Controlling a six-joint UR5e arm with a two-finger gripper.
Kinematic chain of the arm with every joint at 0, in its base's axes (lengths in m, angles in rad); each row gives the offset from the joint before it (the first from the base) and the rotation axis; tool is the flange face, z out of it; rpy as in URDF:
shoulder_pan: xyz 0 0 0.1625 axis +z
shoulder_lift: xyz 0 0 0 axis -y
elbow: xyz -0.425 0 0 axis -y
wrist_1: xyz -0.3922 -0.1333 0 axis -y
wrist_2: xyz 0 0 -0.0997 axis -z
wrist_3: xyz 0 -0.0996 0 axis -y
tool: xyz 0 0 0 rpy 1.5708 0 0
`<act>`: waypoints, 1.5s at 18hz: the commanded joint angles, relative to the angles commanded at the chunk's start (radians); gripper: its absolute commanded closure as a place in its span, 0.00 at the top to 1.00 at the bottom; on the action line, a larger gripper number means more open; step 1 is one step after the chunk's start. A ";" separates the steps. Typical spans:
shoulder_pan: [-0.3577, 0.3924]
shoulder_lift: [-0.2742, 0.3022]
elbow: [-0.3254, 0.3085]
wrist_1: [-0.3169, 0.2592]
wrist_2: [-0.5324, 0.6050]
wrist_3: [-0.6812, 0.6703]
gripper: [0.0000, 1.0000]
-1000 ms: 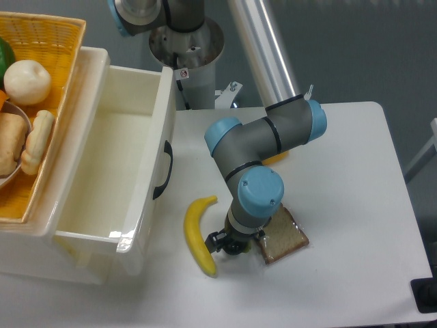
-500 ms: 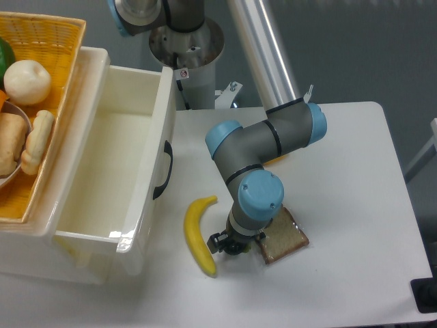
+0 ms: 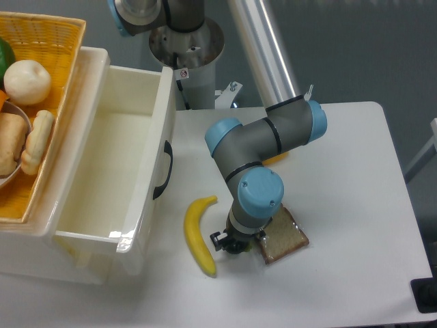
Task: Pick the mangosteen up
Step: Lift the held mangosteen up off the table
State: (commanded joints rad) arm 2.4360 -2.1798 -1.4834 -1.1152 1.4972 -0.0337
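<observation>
Mostly white table (image 3: 355, 205); hand (image 3: 235, 244) apparently low.

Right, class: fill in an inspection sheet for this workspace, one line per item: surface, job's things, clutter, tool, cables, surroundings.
Surface: white table, mostly bare on the right.
Job's things: mangosteen partly visible under the gripper.
Clutter: banana beside the tool; bread slice partly under the wrist; a yellow object peeking out behind the arm.
Tool: tool low over the table between banana and bread slice; jaws hidden, state unclear.
Cables: nothing seen.
Surroundings: white bin, empty where visible; wicker basket of food at left.
</observation>
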 joint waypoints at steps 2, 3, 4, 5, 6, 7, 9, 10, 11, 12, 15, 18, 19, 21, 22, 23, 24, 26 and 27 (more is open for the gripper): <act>0.002 0.012 0.005 0.000 0.000 0.011 0.49; 0.000 0.021 0.005 0.000 0.000 0.027 0.48; 0.000 0.037 0.005 -0.002 0.000 0.056 0.49; 0.000 0.052 0.005 -0.003 0.002 0.092 0.48; 0.000 0.070 0.003 -0.003 0.000 0.130 0.48; 0.000 0.087 0.003 -0.005 -0.002 0.187 0.48; 0.000 0.121 -0.002 -0.006 0.002 0.305 0.48; 0.000 0.139 -0.005 -0.005 0.003 0.371 0.48; 0.000 0.150 -0.006 -0.006 0.012 0.443 0.48; 0.000 0.166 -0.012 -0.008 0.023 0.516 0.48; 0.000 0.198 -0.031 -0.009 0.037 0.716 0.48; 0.008 0.238 -0.060 -0.009 0.048 0.834 0.44; 0.011 0.247 -0.067 -0.011 0.049 0.866 0.44; 0.011 0.252 -0.069 -0.023 0.051 0.887 0.44; 0.014 0.253 -0.069 -0.035 0.051 0.887 0.44; 0.018 0.261 -0.071 -0.043 0.052 0.887 0.44; 0.020 0.267 -0.072 -0.049 0.052 0.891 0.44; 0.024 0.275 -0.077 -0.054 0.052 0.911 0.44; 0.025 0.281 -0.083 -0.054 0.054 0.913 0.44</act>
State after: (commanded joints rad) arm 2.4605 -1.8991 -1.5661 -1.1689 1.5508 0.8790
